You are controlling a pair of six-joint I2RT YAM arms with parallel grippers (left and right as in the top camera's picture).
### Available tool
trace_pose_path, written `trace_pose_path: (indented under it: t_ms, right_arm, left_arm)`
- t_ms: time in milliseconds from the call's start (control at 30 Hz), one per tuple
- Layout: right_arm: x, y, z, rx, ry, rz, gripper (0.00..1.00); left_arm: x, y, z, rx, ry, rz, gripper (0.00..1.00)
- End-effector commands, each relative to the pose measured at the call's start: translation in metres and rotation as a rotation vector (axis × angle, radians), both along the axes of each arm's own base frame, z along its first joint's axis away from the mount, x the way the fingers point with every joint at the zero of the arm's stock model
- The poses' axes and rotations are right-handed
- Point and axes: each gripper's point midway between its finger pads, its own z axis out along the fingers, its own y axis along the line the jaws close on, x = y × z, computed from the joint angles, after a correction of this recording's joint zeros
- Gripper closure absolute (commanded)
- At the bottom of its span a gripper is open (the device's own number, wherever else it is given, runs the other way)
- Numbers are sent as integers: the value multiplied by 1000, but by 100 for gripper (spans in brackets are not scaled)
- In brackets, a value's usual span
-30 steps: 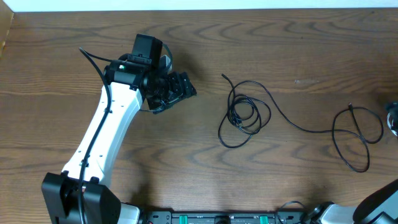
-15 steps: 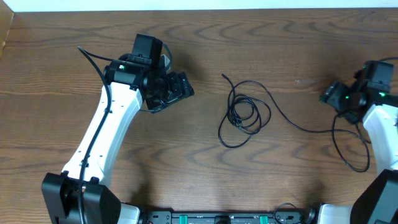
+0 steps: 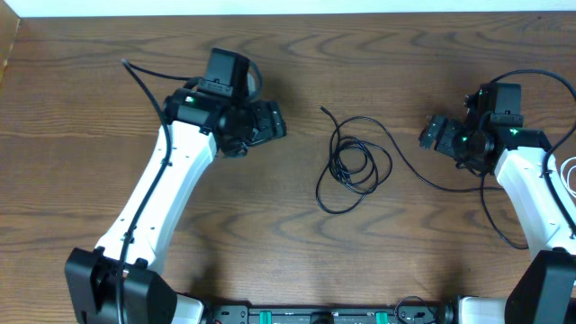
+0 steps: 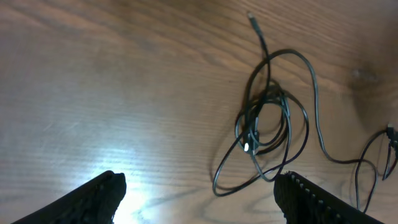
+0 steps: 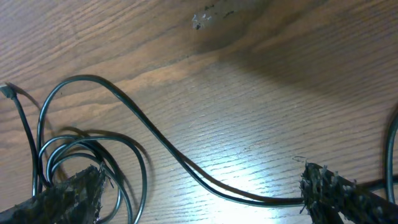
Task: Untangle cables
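- Currently, left tool [image 3: 273,121] gapes wide, empty, above the wooden surface [image 3: 90,90].
- Right tool [image 3: 434,135] stands wide, gripping nothing.
- Black cable [image 4: 251,138] lies coiled between both.

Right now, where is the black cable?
In the overhead view, the black cable lies coiled near the middle of the table, between the left fingers and the right fingers, its tail trailing off to the right.
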Motion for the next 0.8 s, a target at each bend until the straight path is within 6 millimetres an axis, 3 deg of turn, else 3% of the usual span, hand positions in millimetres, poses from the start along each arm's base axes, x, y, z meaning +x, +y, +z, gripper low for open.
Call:
trace_pose_path:
  t_ms: [0,233,367,567,667,767]
  right_arm:
    - [-1,2,1,3,-2,10,1]
    - [-1,2,1,3,-2,10,1]
    - [-1,2,1,3,-2,10,1]
    - [-1,2,1,3,-2,10,1]
    - [-1,2,1,3,-2,10,1]
    - [-1,2,1,3,-2,10,1]
  left_arm:
    - [2,-11,-16,54,12,-33,18]
    - [-11,-41,-67,110,136,-122,19]
    - [-17,-45,-85,134,188,-144,23]
    - [-17,-47,-104,146,227,-149,47]
    - [-22,-55,-107,151,228,-182,50]
    - [-28,-77,-104,130,181,-317,50]
